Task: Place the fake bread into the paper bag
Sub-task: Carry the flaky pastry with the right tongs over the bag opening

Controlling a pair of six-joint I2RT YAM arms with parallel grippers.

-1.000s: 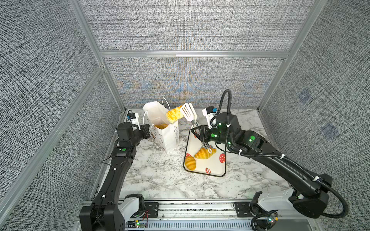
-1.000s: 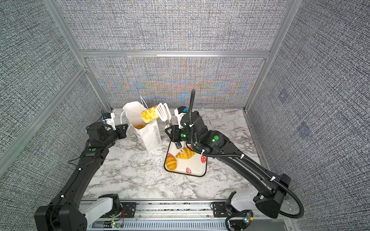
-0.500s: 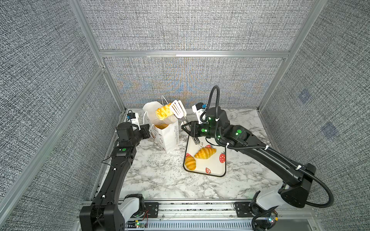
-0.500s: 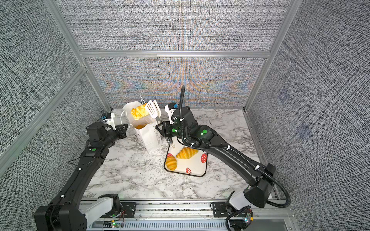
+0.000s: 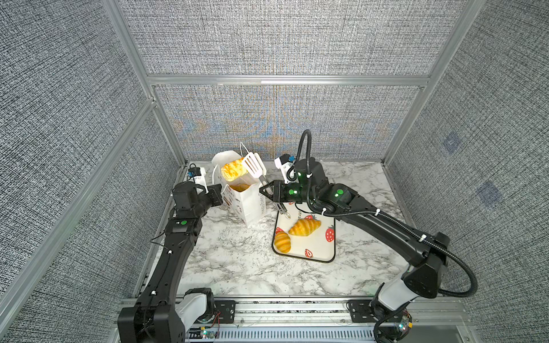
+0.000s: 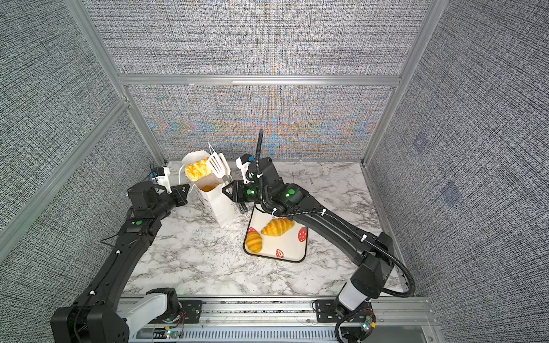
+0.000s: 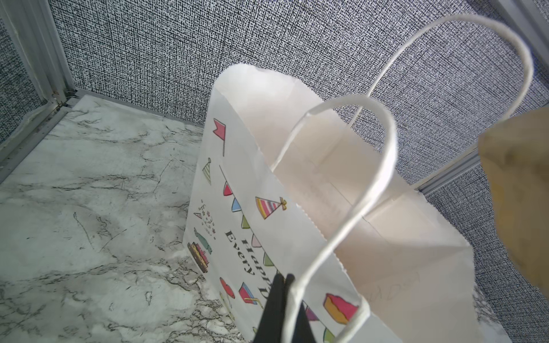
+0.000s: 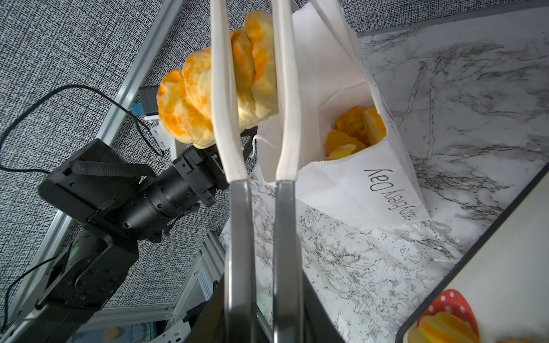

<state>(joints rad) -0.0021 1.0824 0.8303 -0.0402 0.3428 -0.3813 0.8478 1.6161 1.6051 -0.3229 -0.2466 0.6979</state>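
Two toy pastries, a golden croissant (image 5: pixel 304 227) and a ridged oval roll (image 5: pixel 282 242), lie on the white strawberry-printed tray (image 5: pixel 329 254) in both top views. The tall white paper bag (image 5: pixel 248 205) with cord handles stands upright just left of the tray on the marble tabletop (image 5: pixel 237 267). The right gripper (image 5: pixel 268 191) is clamped tight on the metal handles of the white slotted tongs (image 5: pixel 254 166). The tongs pinch a long golden braided loaf (image 5: pixel 234 170) in the air at the bag's open top. The left gripper (image 5: pixel 220 191) holds the bag's cord handle on the opposite side.

From the left wrist, the black fingers (image 7: pixel 274 308) are closed on the paper bag's (image 7: pixel 237 166) cord handle, in front of its printed wall. The braided loaf (image 7: pixel 520 208) is a yellow blur at the frame edge.

From the right wrist, the tongs' (image 8: pixel 227 118) two white arms squeeze the braided loaf (image 8: pixel 187 104), which is not yet inside. Several orange pastries (image 8: pixel 356 130) already lie in the paper bag (image 8: pixel 356 184).
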